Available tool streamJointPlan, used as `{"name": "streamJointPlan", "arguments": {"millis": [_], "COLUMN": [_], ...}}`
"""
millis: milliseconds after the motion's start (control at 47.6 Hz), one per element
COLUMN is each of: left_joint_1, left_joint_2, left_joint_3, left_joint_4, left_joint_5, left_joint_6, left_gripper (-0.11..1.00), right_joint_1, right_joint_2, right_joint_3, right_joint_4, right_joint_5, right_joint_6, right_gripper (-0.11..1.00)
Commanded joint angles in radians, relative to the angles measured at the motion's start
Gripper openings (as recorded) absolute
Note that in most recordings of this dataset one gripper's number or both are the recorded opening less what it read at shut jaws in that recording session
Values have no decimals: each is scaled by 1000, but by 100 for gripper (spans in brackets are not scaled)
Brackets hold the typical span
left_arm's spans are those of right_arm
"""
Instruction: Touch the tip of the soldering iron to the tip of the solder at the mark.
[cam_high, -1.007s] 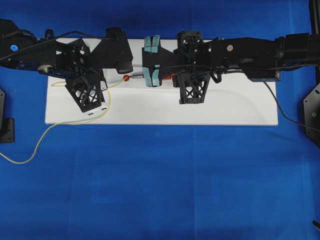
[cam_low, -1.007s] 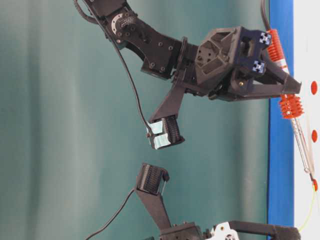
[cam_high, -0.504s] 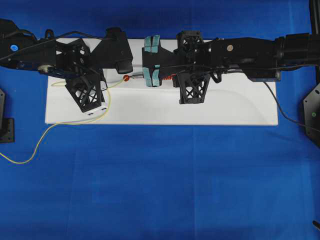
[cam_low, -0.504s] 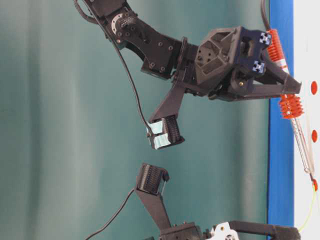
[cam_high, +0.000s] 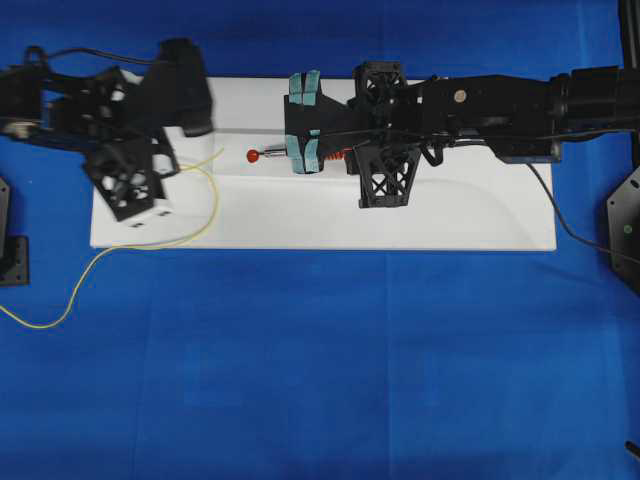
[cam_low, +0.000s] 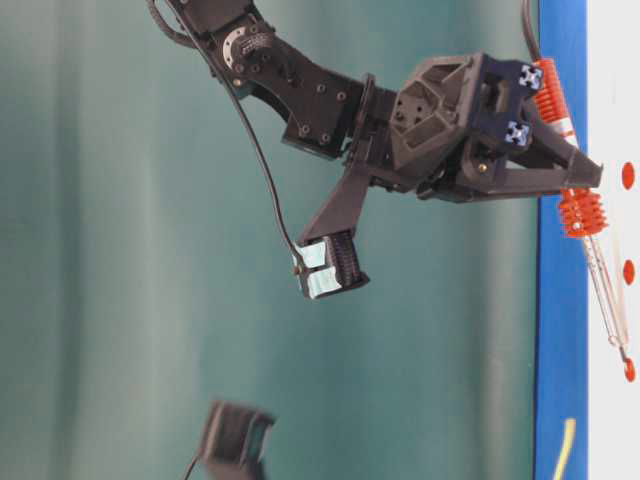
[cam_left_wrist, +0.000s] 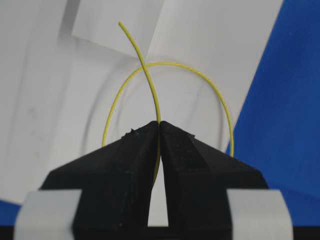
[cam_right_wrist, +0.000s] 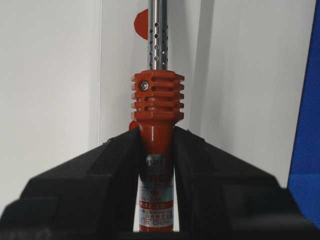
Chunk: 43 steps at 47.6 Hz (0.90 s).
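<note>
My right gripper (cam_right_wrist: 156, 140) is shut on the soldering iron (cam_right_wrist: 157, 97) just behind its orange-red collar. The metal shaft (cam_high: 277, 153) points left, its tip right next to a red mark (cam_high: 253, 156) on the white board (cam_high: 450, 215). From table level the iron (cam_low: 600, 285) slants down to that mark (cam_low: 629, 370). My left gripper (cam_left_wrist: 159, 122) is shut on the yellow solder (cam_left_wrist: 145, 70), whose free end stands up ahead of the jaws. Overhead, the solder's tip (cam_high: 222, 152) lies left of the mark, apart from the iron, with the left gripper (cam_high: 192, 128) above the board's left end.
The solder trails off the board's left front in a long loop over the blue cloth (cam_high: 320, 360). The iron's black cord (cam_high: 570, 225) runs off right. Two more red marks (cam_low: 627, 175) (cam_low: 629, 270) show on the board. Black mounts (cam_high: 625, 230) stand at the table's sides.
The left arm has swung left and back with the solder, carrying its tip away from the mark and the iron's tip. The right arm and the iron have not moved.
</note>
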<state>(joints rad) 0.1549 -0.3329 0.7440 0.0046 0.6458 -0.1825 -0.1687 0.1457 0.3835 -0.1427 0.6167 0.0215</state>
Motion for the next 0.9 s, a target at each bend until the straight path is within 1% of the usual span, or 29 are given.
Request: {"name": "streamJointPlan", "arguments": {"millis": [0, 168, 462, 609, 714, 881], "left_joint_1": [0, -2, -2, 0, 0, 0], "left_joint_2": [-67, -118, -120, -123, -123, -123], "left_joint_3": [17, 61, 61, 64, 66, 64], "left_joint_4": [3, 3, 3, 3, 5, 5], "left_joint_5": [0, 0, -3, -5, -5, -5], "left_joint_6": [-5, -21, -29, -29, -31, -29], "left_gripper": [1, 1, 1, 1, 1, 1], "right_joint_1": [-5, -5, -5, -5, -6, -14], "right_joint_2": [-15, -15, -21, -72, -123, -206], "right_joint_3": [-25, -25, -25, -9, 21, 89], "right_joint_4": [-2, -2, -6, -26, -46, -49], "right_joint_5": [-5, -6, -6, -3, -3, -5], "right_joint_6": [0, 0, 0, 2, 6, 8], "right_gripper": [7, 7, 7, 7, 7, 7]}}
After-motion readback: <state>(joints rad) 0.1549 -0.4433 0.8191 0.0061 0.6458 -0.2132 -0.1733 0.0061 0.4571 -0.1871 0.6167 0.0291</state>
